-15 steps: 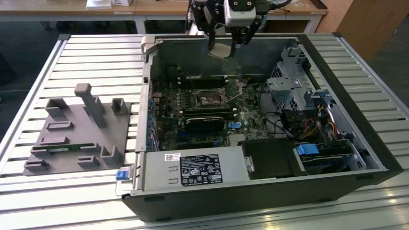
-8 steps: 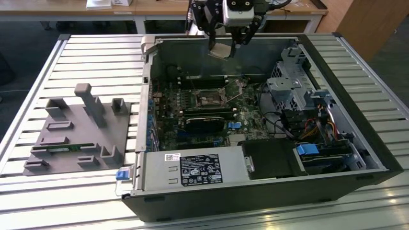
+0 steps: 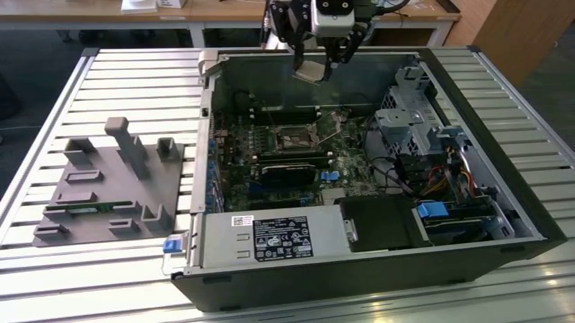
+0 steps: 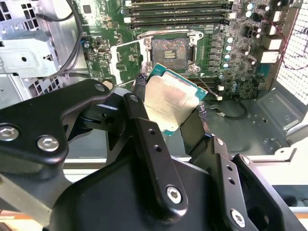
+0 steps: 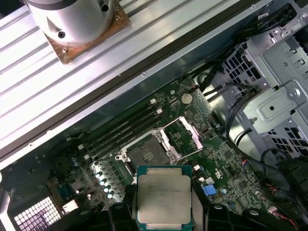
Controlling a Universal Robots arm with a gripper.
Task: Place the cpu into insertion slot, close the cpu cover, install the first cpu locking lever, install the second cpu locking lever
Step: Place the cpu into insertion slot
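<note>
My gripper (image 3: 314, 66) hangs above the far wall of the open computer case (image 3: 209, 134), shut on the cpu (image 3: 310, 70). The cpu is a flat square chip with a silver-grey top and a green edge, and it sits tilted between the black fingers (image 4: 139, 110) in the second wrist view (image 5: 163, 197). Below it on the motherboard lies the insertion slot (image 4: 169, 49) (image 5: 147, 154) (image 3: 295, 139), a dark square socket that is uncovered. The cpu cover (image 4: 126, 60) (image 5: 185, 132) is a metal frame swung open beside the socket. The chip is well above the socket and apart from it.
Long memory slots (image 4: 178, 12) run beside the socket, and a black card (image 3: 287, 171) lies nearer the front. A metal drive cage with cables (image 3: 413, 128) fills the case on the exterior view's right. A grey fixture (image 3: 108, 182) sits on the slatted table (image 3: 134, 87) to the left.
</note>
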